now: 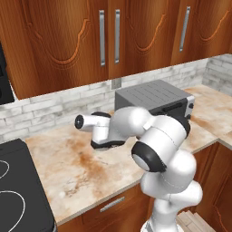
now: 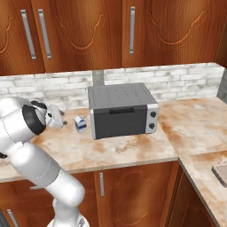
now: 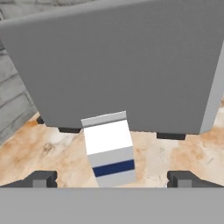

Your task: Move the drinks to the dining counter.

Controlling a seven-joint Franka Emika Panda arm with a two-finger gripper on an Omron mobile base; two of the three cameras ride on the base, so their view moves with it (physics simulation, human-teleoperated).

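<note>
- Reaching along the wall counter [image 1: 68,163], the arm brings its gripper [image 3: 111,177] up level with the milk carton [image 3: 109,153], which in the hand view sits centred between the two dark fingertips [image 3: 41,178] and slightly ahead of them.
- The jaws stand at their widest and hold nothing; bare counter shows on both sides between the carton and each tip.
- The carton stands upright on the marbled stone, its long axis vertical, gable ridge at the top and blue band low on the near face; seen from the hand it leans a little, which is probably the camera's roll.
- Right behind it stands the flat grey side of the toaster [image 2: 122,111]; in the right base view the carton [image 2: 80,123] stands just beside that side, near the brick backsplash [image 2: 53,88].
- The coming move turns on this: the carton lies straight ahead along the gripper's axis, so my judgement is a short advance to straddle it, then a squeeze across its faces.
- The toaster wall close behind leaves little room to overshoot.
- I cannot make out the cola bottle or the dining counter here.
</note>
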